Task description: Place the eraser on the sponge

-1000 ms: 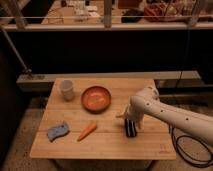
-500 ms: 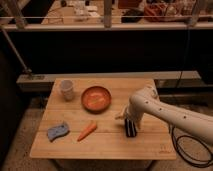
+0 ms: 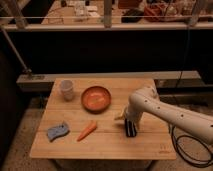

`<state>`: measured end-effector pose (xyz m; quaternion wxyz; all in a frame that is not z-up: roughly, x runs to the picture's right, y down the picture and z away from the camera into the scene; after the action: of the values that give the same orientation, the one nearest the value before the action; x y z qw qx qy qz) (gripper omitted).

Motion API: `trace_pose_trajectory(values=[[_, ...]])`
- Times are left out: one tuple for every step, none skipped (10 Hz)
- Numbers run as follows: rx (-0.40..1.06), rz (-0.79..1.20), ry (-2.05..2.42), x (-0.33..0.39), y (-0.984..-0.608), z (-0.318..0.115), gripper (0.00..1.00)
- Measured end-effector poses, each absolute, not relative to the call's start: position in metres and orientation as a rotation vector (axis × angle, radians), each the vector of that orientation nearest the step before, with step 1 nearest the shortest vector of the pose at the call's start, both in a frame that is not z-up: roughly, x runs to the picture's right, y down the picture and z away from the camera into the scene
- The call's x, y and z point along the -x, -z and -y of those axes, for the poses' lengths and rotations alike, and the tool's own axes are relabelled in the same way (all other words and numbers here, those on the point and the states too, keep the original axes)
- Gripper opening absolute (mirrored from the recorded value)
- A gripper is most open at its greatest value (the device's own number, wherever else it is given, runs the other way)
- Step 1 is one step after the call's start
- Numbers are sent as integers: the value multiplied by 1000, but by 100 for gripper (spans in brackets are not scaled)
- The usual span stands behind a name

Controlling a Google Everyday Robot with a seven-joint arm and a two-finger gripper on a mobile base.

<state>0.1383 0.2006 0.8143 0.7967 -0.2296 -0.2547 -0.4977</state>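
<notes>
The black eraser (image 3: 131, 129) shows at the end of my white arm, low over the wooden table (image 3: 107, 145), right of centre. My gripper (image 3: 130, 126) is at the eraser, reaching down from the arm that enters from the right. The blue-grey sponge (image 3: 58, 131) lies flat near the table's front left, well to the left of the gripper. An orange carrot (image 3: 87, 131) lies between the sponge and the gripper.
An orange-red bowl (image 3: 96, 98) sits at the table's centre back, and a small pale cup (image 3: 67, 90) stands to its left. A black cable (image 3: 192, 150) loops on the floor at the right. A rail and dark wall run behind the table.
</notes>
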Motion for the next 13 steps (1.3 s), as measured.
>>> trace_pose_trajectory(values=[[496,552,1070,-139,-816,-202,80],[499,557,1072,-138,-817,-202,80],[504,564,1077,-138,-818,-203,80],[507,571,1081,-136,-820,-204,80],[510,577,1086,-135,-822,-205,80],[515,581,1088,-135,-823,-205,80],[520,585,1088,-136,-824,-207,80],[521,589,1090,-135,-825,-207,80],[523,592,1094,-134,-826,-207,80],[526,597,1098,-133,-827,-208,80],[530,600,1099,-133,-829,-209,80],[531,602,1100,-134,-830,-209,80],[535,606,1101,-134,-831,-210,80]])
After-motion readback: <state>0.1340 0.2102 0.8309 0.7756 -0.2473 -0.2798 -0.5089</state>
